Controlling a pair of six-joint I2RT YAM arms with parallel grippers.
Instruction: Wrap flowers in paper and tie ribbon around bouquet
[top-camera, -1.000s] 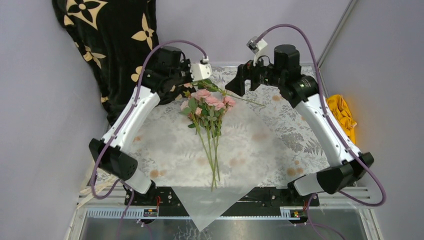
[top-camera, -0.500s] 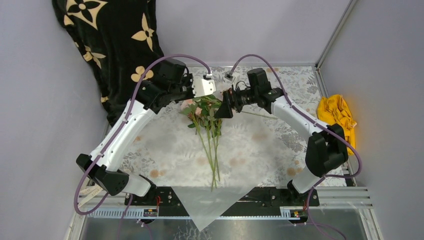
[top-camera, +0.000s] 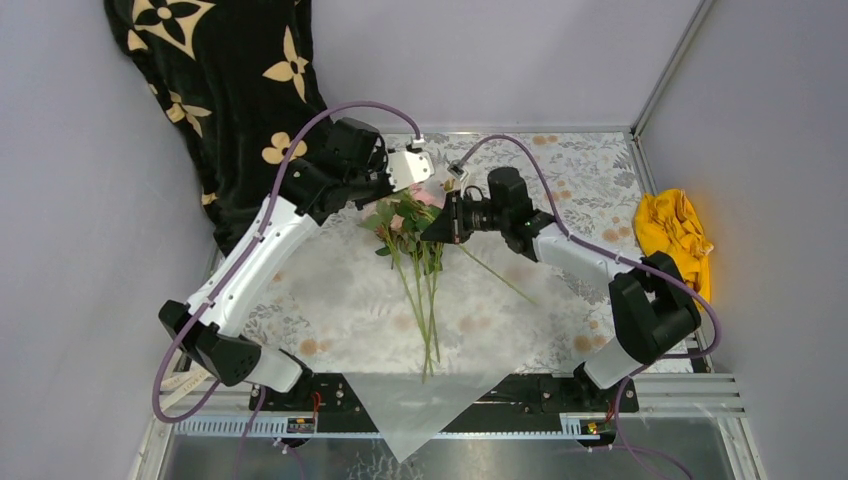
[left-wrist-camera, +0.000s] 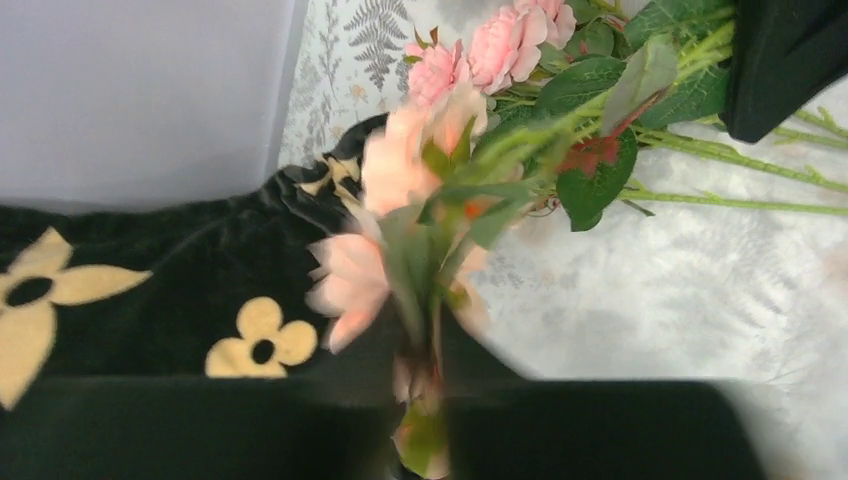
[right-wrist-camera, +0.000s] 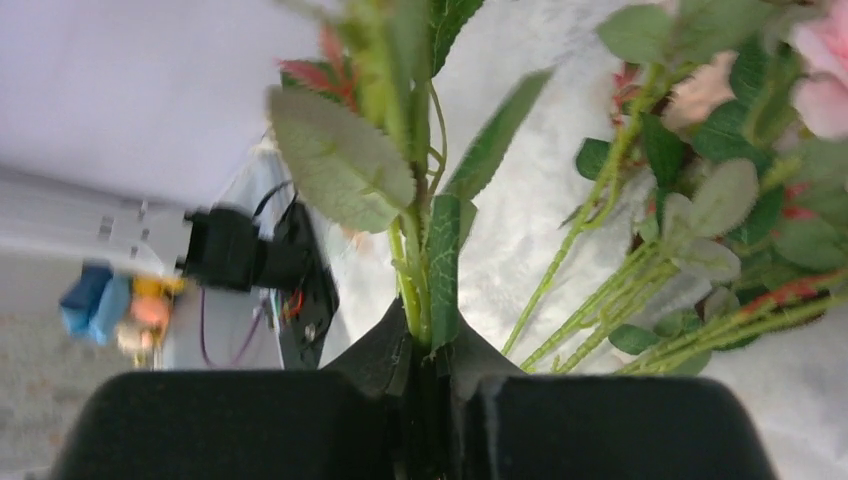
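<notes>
bunch of small pink roses (top-camera: 408, 232) on long green stems lies on the thin translucent white paper sheet (top-camera: 410, 410), blooms toward its far corner. there the left gripper (left-wrist-camera: 430, 385) pinches a rose sprig and the right gripper (right-wrist-camera: 430, 365) clamps a leafy stem, covering some blooms. black cloth with cream flower shapes (top-camera: 220, 90) crowds the sheet's left; crumpled yellow cloth (top-camera: 680, 230) lies well to its right.

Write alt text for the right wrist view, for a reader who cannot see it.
The right tool, its two black fingers shut, grips one leafy green stem of the flowers rising straight up the frame. More stems, leaves and a pink rose spread at right over the white paper; a pale wall is blurred at left.
</notes>
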